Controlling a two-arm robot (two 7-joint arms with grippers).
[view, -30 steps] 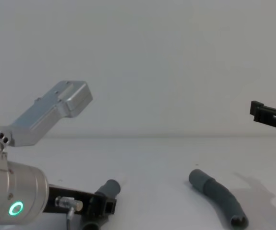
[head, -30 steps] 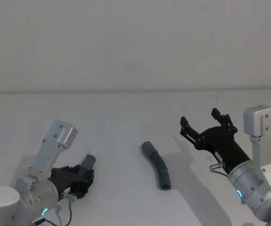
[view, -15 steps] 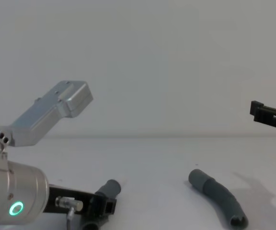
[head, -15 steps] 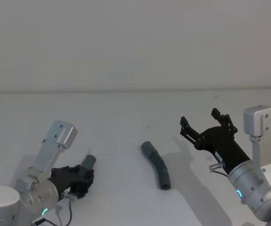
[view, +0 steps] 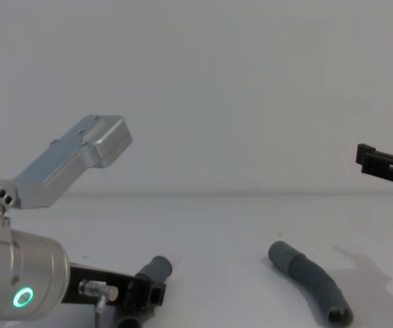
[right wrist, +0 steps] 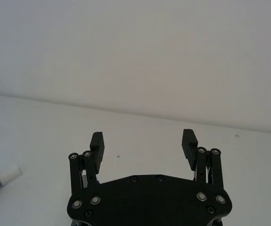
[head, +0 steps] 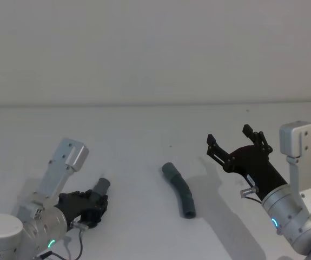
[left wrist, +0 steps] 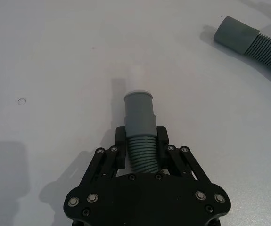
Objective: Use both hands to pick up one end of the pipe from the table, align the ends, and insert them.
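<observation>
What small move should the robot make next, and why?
Probably lower the right end effector toward the longer hose piece and close on it. It hangs open, apart from that piece, which lies on the table, while the left end effector already grips the shorter piece.

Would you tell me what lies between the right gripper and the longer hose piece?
Only bare table separates the right gripper and the longer hose piece, in the head view.

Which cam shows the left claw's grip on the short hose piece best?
Left wrist view: the left claw clamps the short hose piece on its ribbed part, cuff sticking out ahead. Head view shows the grip small, from above; chest view, from the side; right wrist view, the piece's white tip.
</observation>
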